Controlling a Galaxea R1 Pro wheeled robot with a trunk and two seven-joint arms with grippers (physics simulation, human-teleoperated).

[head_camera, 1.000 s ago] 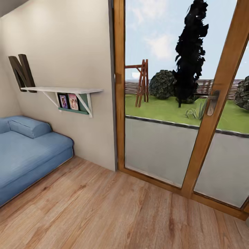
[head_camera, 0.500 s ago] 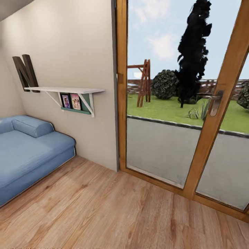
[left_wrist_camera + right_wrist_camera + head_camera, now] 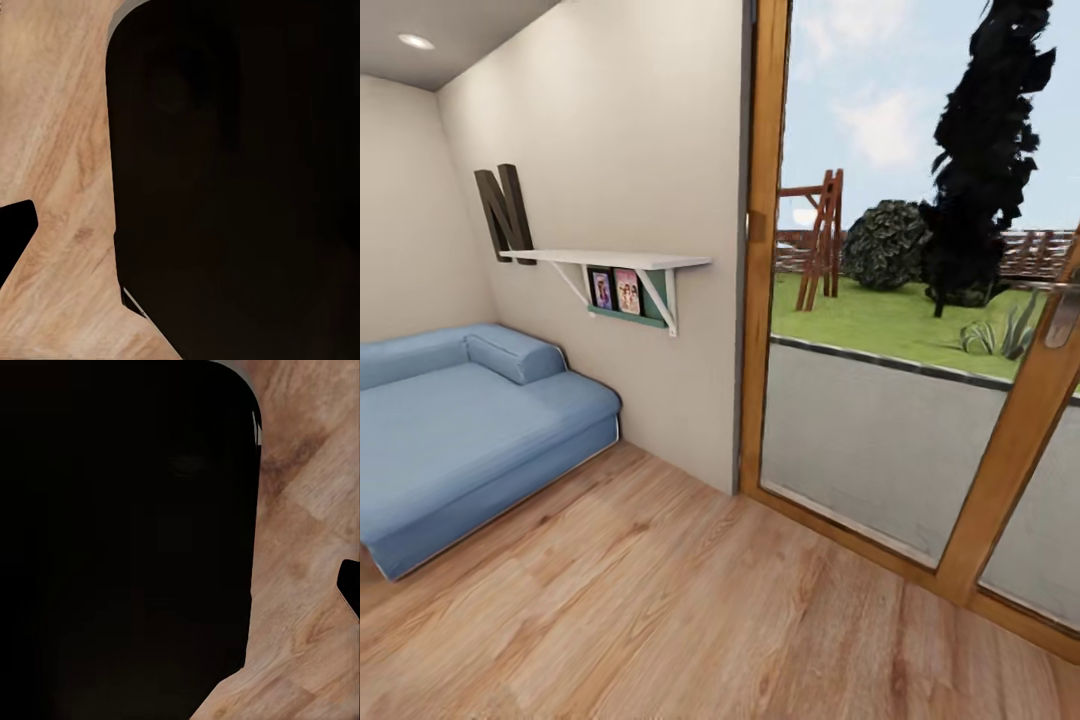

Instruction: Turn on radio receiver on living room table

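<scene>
The radio receiver and the table are out of view. The head view looks into a corner of the living room: light wood plank floor (image 3: 660, 600), beige walls and one end of the blue sofa (image 3: 460, 420) at the left. In the left wrist view a dark robot body part (image 3: 240, 180) looms over the floor, with a black tip (image 3: 13, 234) at the picture's edge. The right wrist view has a similar dark mass (image 3: 120, 540) and a small black tip (image 3: 350, 585) above the planks. Neither view lets me judge how the jaws stand.
A white wall shelf (image 3: 610, 260) carries small photo frames (image 3: 615, 290) and a dark letter N (image 3: 505, 210). A wood-framed glass door (image 3: 760, 300) with a metal handle (image 3: 1063, 310) stands at the right, with a garden behind it. Bare floor lies ahead.
The whole head picture has shifted to the right, so the camera has turned left. More of the sofa, the left wall and the ceiling now shows. Nothing in the room moved.
</scene>
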